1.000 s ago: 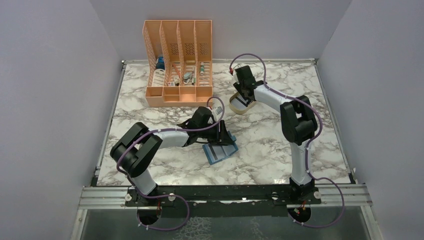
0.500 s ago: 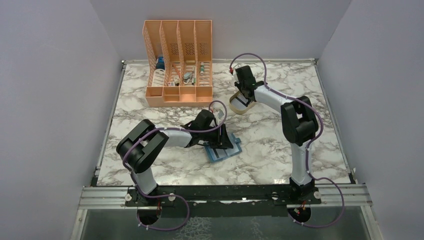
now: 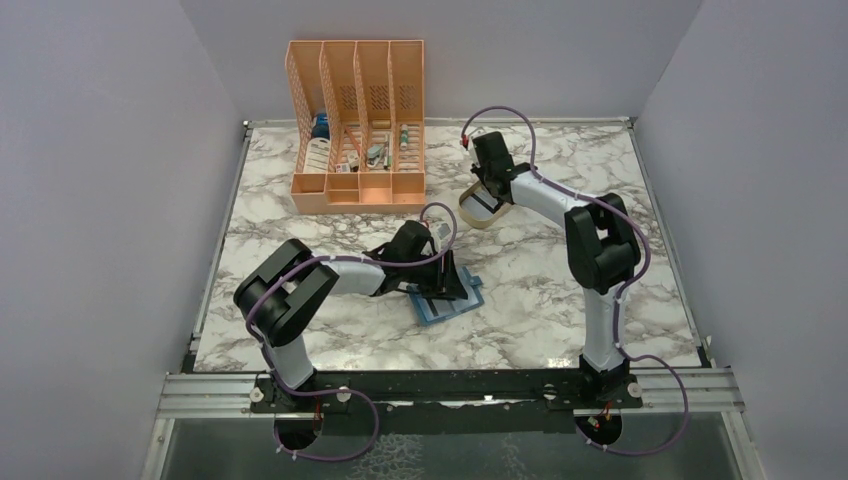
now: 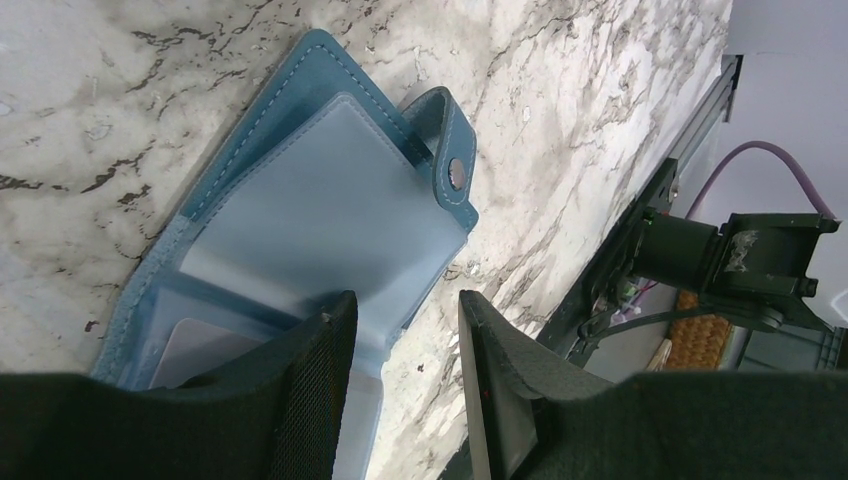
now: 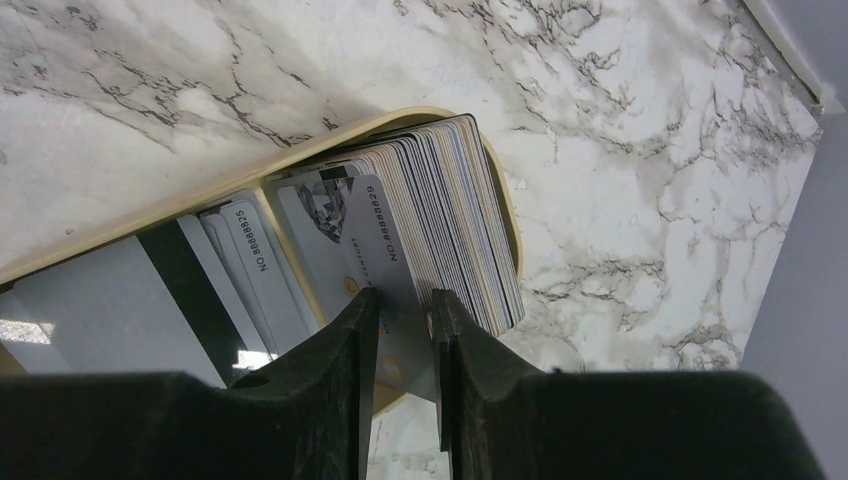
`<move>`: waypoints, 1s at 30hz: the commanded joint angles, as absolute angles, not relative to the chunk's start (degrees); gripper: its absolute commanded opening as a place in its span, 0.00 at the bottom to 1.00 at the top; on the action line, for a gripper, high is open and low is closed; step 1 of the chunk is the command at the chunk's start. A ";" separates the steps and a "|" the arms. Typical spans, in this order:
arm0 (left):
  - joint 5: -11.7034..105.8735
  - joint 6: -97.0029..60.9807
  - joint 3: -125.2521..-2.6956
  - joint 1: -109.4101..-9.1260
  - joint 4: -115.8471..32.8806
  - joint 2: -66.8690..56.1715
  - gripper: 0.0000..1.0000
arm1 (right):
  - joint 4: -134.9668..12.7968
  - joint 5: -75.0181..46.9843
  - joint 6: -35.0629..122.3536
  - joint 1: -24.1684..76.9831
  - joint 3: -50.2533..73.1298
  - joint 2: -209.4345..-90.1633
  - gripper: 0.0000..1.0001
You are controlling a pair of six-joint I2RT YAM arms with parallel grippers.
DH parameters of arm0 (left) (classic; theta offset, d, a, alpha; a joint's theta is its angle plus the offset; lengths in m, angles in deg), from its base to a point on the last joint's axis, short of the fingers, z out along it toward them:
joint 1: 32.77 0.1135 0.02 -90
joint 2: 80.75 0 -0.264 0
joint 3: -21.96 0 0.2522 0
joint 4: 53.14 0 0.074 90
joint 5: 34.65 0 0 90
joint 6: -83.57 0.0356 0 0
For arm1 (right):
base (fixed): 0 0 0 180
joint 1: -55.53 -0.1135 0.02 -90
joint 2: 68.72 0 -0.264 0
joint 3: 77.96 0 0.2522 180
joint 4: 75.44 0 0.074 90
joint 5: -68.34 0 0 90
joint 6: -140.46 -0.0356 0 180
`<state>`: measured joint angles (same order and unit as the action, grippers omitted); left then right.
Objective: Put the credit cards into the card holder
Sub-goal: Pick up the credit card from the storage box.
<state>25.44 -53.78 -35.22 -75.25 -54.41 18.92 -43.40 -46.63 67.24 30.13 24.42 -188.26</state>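
Note:
The teal card holder [image 3: 452, 304] lies open on the marble, its pale slots [image 4: 320, 200] and stud tab [image 4: 456, 173] facing up. My left gripper [image 3: 443, 283] [image 4: 405, 298] is low at its edge and open: one finger rests over the slot side, and bare marble shows between the jaws. Far right, the credit cards [image 5: 455, 200] stand packed on edge in the beige oval tray [image 3: 466, 213] [image 5: 300, 150]. My right gripper [image 3: 487, 197] [image 5: 403, 297] straddles one grey leaning card [image 5: 385, 255], jaws narrow with a gap showing. A striped card [image 5: 120, 290] lies flat beside it.
An orange slotted file rack [image 3: 357, 130] with small items stands at the back left. Grey walls enclose the table on three sides. The black rail and arm bases [image 3: 450, 390] run along the near edge.
The right jaws have narrowed around the grey card in the tray. The left arm lowered slightly and settled over the card holder, jaws unchanged.

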 commanded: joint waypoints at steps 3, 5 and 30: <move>27.45 -52.31 -34.07 -76.03 -54.06 18.10 0.45 | -43.42 -48.06 66.56 31.00 23.61 -185.03 0.22; 27.84 -52.23 -33.65 -76.23 -53.78 17.75 0.45 | -43.25 -47.58 66.26 31.01 23.68 -184.53 0.21; 31.09 -56.41 -33.30 -76.86 -49.43 8.20 0.45 | -33.96 -27.60 49.92 30.98 15.64 -167.01 0.01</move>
